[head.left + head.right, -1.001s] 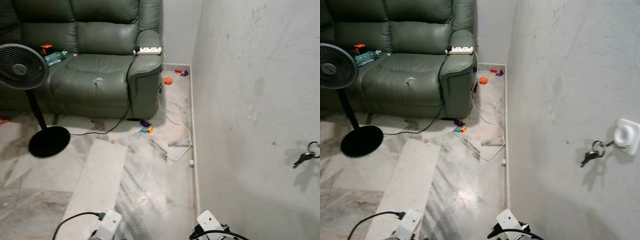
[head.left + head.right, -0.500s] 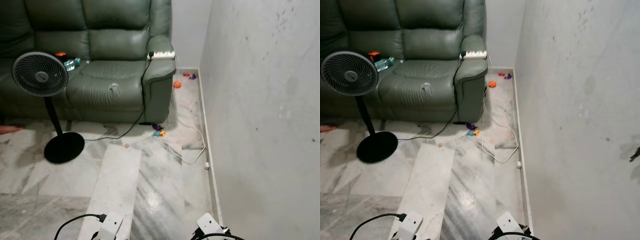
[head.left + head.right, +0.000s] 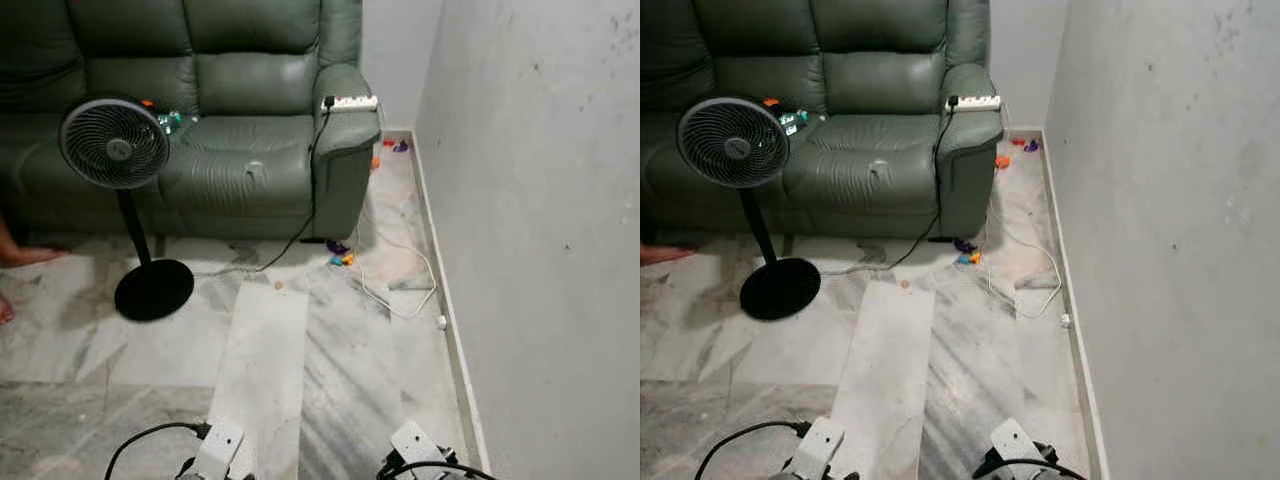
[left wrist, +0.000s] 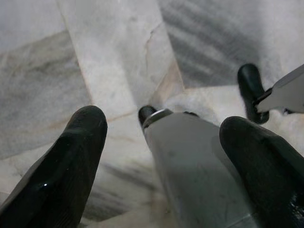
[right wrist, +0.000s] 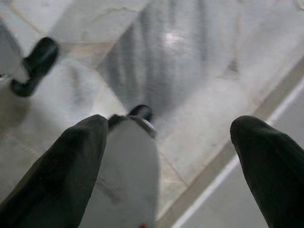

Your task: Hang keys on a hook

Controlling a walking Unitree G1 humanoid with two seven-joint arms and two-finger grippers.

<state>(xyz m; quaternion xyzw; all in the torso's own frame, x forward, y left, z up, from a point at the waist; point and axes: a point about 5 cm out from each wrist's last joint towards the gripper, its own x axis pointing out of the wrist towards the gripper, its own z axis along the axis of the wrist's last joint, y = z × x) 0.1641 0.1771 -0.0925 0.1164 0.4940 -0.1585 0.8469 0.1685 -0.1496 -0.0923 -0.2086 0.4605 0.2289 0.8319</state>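
— Two items first: keys and hook. Location?
— Cannot tell. Left hand (image 4: 161,128) and right hand (image 5: 171,123) both hang low over the marble floor (image 3: 350,370), fingers spread wide, nothing between them. The wall (image 3: 560,200) on the robot's right is bare grey plaster in the stretch seen.
— Surroundings?
— White cable (image 3: 400,290) looped on the floor just beside that wall. Small toys (image 3: 340,258) near the green sofa (image 3: 250,150). Power strip (image 3: 350,102) on its armrest. Standing fan (image 3: 115,145) to the left. A person's bare foot (image 3: 25,255) at the left edge.
— Risks?
— In my judgement, with both hands empty and the keys unlocated, the hanging cannot be confirmed from here. A step along the wall could snag the cable and drag the power strip. A turn left could clip the fan or the foot.
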